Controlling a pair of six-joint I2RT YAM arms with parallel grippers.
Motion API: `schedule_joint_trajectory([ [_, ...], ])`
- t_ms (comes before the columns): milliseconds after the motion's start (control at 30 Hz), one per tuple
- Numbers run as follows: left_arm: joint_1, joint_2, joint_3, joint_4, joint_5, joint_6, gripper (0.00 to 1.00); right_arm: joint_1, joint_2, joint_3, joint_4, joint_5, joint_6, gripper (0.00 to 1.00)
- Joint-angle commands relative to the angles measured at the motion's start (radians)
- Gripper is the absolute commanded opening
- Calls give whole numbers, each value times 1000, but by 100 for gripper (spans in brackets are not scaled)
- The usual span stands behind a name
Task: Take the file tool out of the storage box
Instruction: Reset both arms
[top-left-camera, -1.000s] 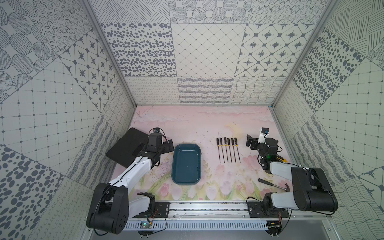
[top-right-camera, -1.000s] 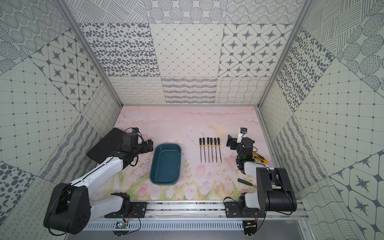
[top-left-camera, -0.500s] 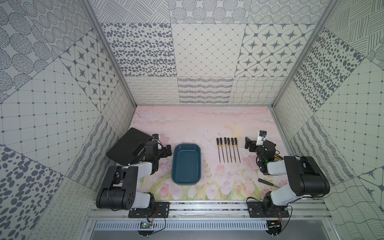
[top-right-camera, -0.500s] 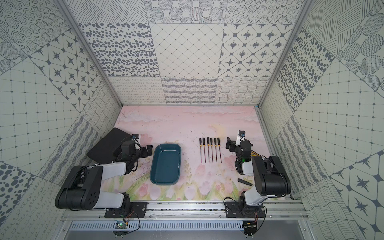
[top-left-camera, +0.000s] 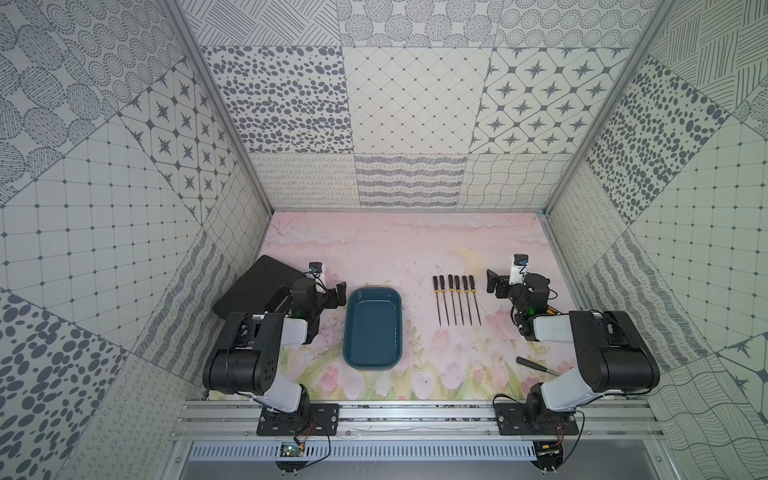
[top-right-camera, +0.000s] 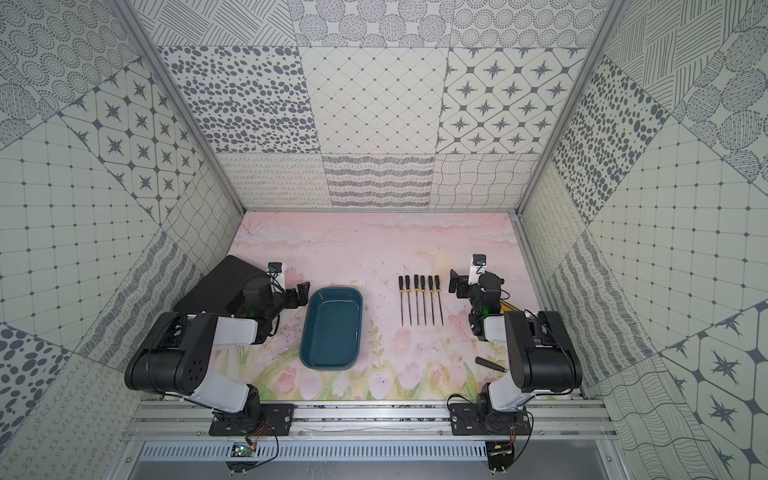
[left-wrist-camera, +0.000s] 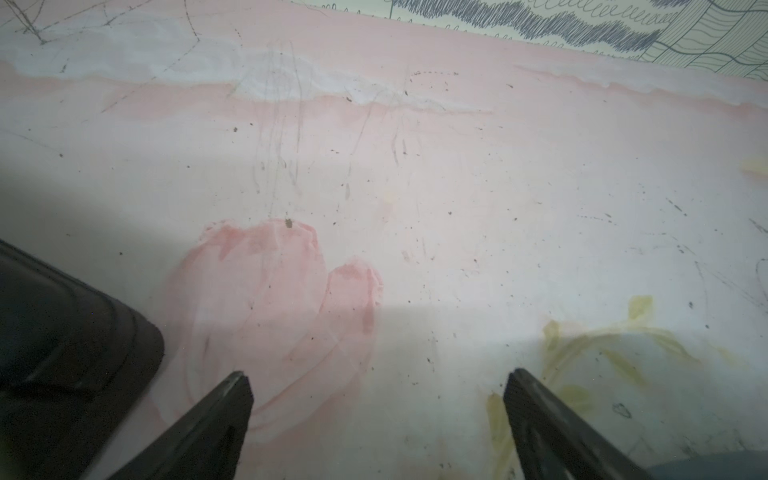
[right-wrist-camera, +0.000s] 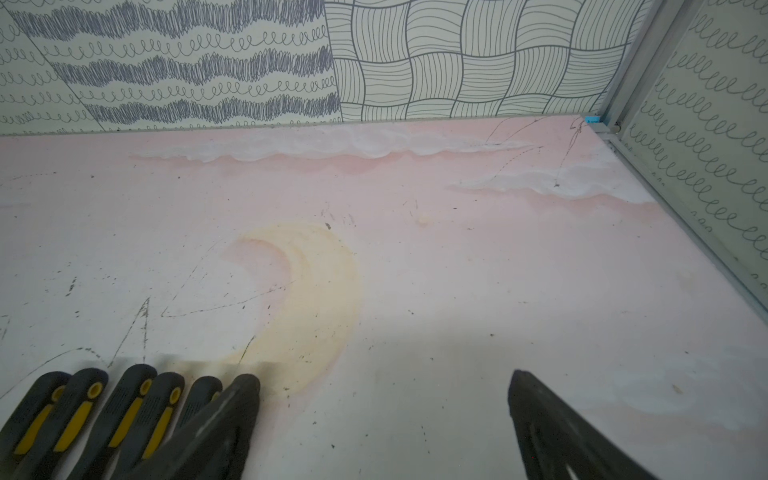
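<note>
The storage box (top-left-camera: 372, 328) (top-right-camera: 331, 328), a dark teal shallow tray, lies on the pink mat between the arms, and nothing shows inside it. Several file tools (top-left-camera: 456, 303) (top-right-camera: 421, 299) with black handles and yellow collars lie side by side on the mat to its right. My left gripper (top-left-camera: 337, 296) (left-wrist-camera: 377, 376) is open over bare mat just left of the box's far corner. My right gripper (top-left-camera: 496, 284) (right-wrist-camera: 383, 378) is open and empty just right of the file handles (right-wrist-camera: 124, 407).
A flat black board (top-left-camera: 257, 291) (left-wrist-camera: 62, 353) leans at the left wall behind the left arm. A dark loose tool (top-left-camera: 536, 365) (top-right-camera: 490, 365) lies near the right arm's base. Patterned walls close in three sides, and a metal rail (top-left-camera: 415, 415) runs along the front.
Both elbows have come lower and away from the front rail. The grippers stayed open and shifted only slightly. Box and files have not moved.
</note>
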Motion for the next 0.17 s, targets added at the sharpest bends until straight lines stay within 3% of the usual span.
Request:
schedule_joint_trajectory([
  [0,-1,3,9,74,21,31,99,6,3,16,18,-5,-12,98],
  [133,-1,2,9,78,20,30,99,6,3,15,19,-6,-12,98],
])
